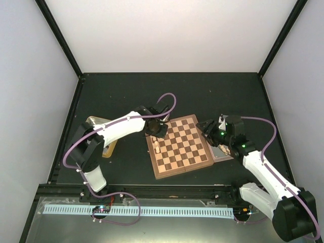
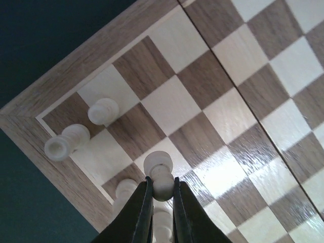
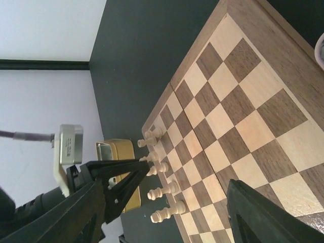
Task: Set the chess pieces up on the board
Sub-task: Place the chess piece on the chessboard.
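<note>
Two dark fingers (image 2: 139,215) of the left gripper (image 2: 162,185) are squeezed tight on a pale chess piece (image 2: 160,169). They hold it by its thin neck, right at the board (image 2: 76,71). I cannot tell if its foot touches the wood yet. It sits over the edge rows, close to a corner.

Just ahead of the fingertips and a bit to the side stand two more pale pieces (image 2: 104,110), each on its own square. A couple more peek out from under the fingers.

The right gripper (image 3: 169,202) hangs at the other side of the board. Its fingers are wide apart, with nothing in them.

I think the job has only just begun. A few pale ones stand in a line along one edge. No dark ones show on the board, and most squares are bare.
</note>
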